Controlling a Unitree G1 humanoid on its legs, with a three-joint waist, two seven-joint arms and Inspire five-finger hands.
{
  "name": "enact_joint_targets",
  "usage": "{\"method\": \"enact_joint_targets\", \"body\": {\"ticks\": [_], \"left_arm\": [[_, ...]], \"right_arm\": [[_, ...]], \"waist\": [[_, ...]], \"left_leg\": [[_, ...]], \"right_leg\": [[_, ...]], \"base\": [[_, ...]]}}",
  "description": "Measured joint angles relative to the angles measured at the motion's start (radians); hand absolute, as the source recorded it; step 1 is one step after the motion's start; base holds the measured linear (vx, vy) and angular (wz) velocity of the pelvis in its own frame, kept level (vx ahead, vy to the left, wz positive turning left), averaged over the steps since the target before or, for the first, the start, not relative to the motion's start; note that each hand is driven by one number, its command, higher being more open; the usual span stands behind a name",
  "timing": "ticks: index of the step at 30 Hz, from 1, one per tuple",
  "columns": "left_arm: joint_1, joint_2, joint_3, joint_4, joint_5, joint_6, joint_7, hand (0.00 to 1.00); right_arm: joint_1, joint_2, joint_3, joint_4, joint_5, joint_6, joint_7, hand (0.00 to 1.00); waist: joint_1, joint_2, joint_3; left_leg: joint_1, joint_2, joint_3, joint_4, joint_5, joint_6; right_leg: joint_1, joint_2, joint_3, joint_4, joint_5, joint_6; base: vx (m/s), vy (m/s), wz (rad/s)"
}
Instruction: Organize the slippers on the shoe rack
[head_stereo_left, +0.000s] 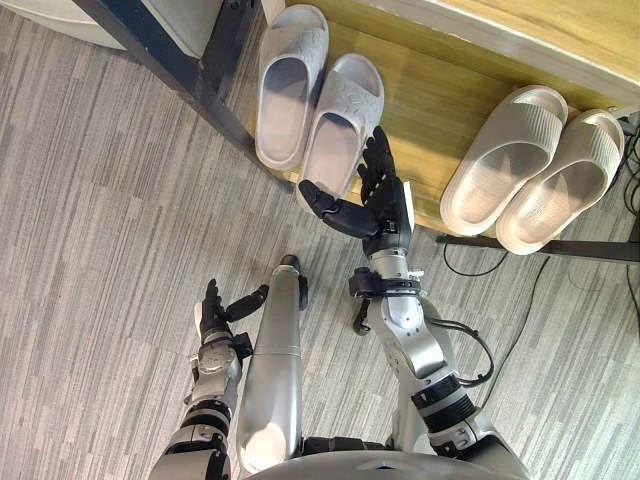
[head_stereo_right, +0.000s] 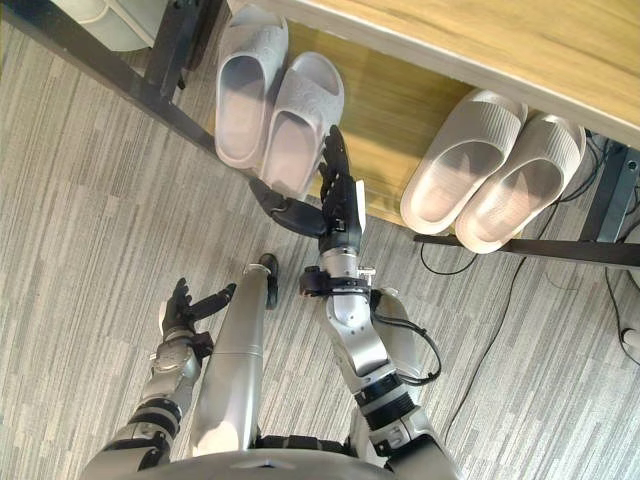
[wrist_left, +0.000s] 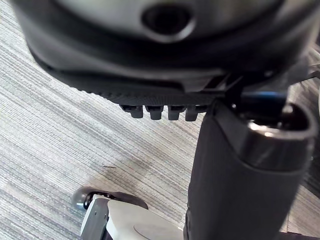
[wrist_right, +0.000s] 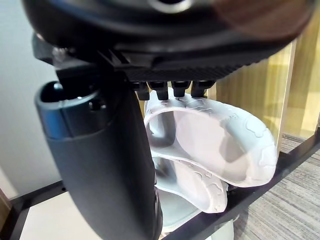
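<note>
Two head cameras, slightly apart, look steeply down on the shoe rack (head_stereo_left: 430, 110) and floor (head_stereo_left: 100, 200), sharing nearly the same scene. Each wrist camera looks along its own arm from very close: the right hand (wrist_right: 100, 150) toward the slippers (wrist_right: 215, 140), the left hand (wrist_left: 240, 175) toward floor.

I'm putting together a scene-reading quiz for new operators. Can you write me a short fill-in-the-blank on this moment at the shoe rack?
The wooden shelf holds ___ pairs of slippers. The right hand, fingers straight, is raised by the heel end of the pair on the robot's ___. The left hand hangs low over the grey ___, holding nothing.
Missing words: two; left; floor.
</note>
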Motion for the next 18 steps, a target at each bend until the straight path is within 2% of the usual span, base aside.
{"method": "enact_joint_targets", "body": {"ticks": [18], "left_arm": [[-0.015,-0.018,0.001,0.000,-0.001,0.000,-0.008,1.00]], "right_arm": [[-0.152,-0.003,-0.160,0.091,0.000,0.025,-0.056,1.00]], "waist": [[0.028,0.013,0.005]], "left_leg": [[-0.012,-0.009,-0.006,0.001,0.002,0.001]], "right_leg": [[-0.008,-0.008,-0.006,0.006,-0.002,-0.006]], "base": [[0.00,0.000,0.00]]}}
